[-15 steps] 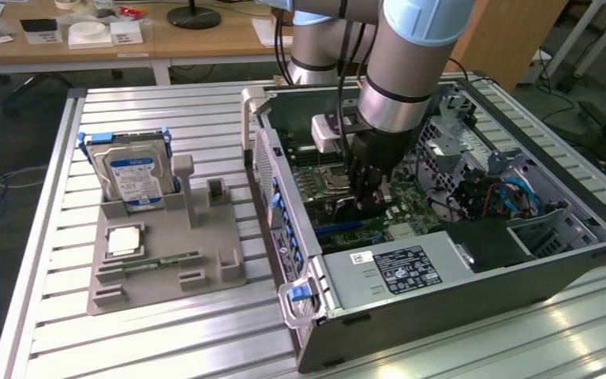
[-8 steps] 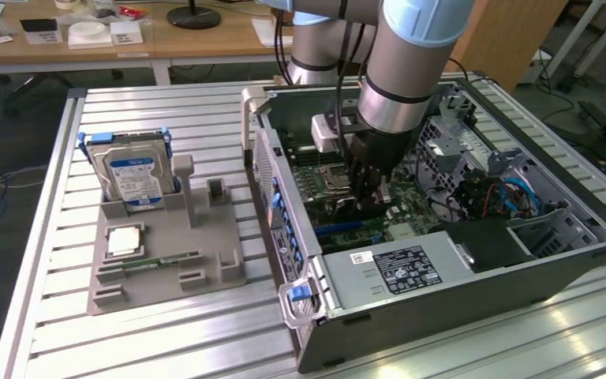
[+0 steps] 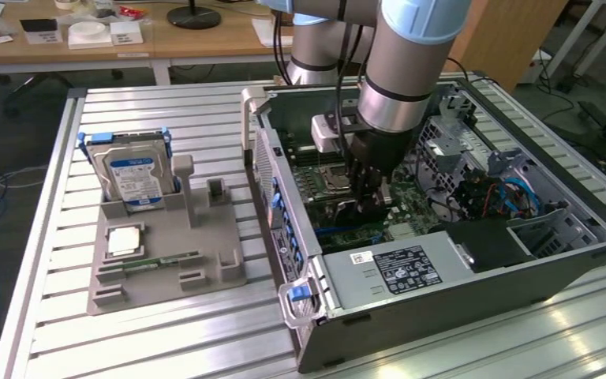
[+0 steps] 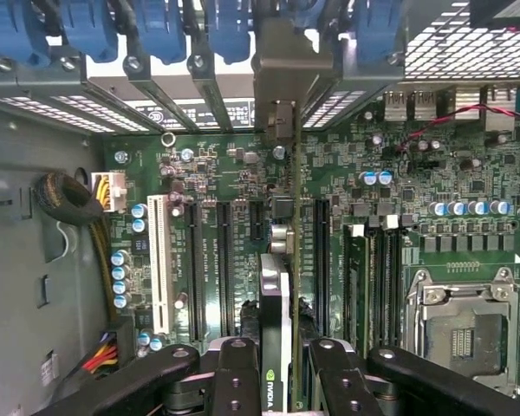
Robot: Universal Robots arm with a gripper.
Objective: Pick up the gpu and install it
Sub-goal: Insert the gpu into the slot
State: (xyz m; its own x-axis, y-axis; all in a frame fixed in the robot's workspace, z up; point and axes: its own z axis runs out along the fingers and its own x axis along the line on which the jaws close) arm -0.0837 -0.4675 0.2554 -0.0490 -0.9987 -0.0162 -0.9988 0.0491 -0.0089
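Observation:
The gpu (image 4: pixel 276 299) is a thin black card seen edge-on, standing upright over the green motherboard (image 4: pixel 243 173) between long black slots. Its pale metal bracket (image 4: pixel 282 78) lies against the row of rear slot openings of the case. My gripper (image 4: pixel 282 381) is shut on the card's near end, one black finger (image 4: pixel 238 377) on each side. In the exterior view my gripper (image 3: pixel 372 204) reaches down inside the open computer case (image 3: pixel 440 272), low over the motherboard. I cannot tell whether the card's edge is seated in a slot.
Blue slot latches (image 4: pixel 156 26) line the case's rear wall. A white slot (image 4: pixel 159 260) and the CPU socket (image 4: pixel 468 321) flank the card. Outside the case, a grey holder (image 3: pixel 166 253) carries a silver hard drive (image 3: pixel 135 178) and a green memory stick (image 3: pixel 161 260).

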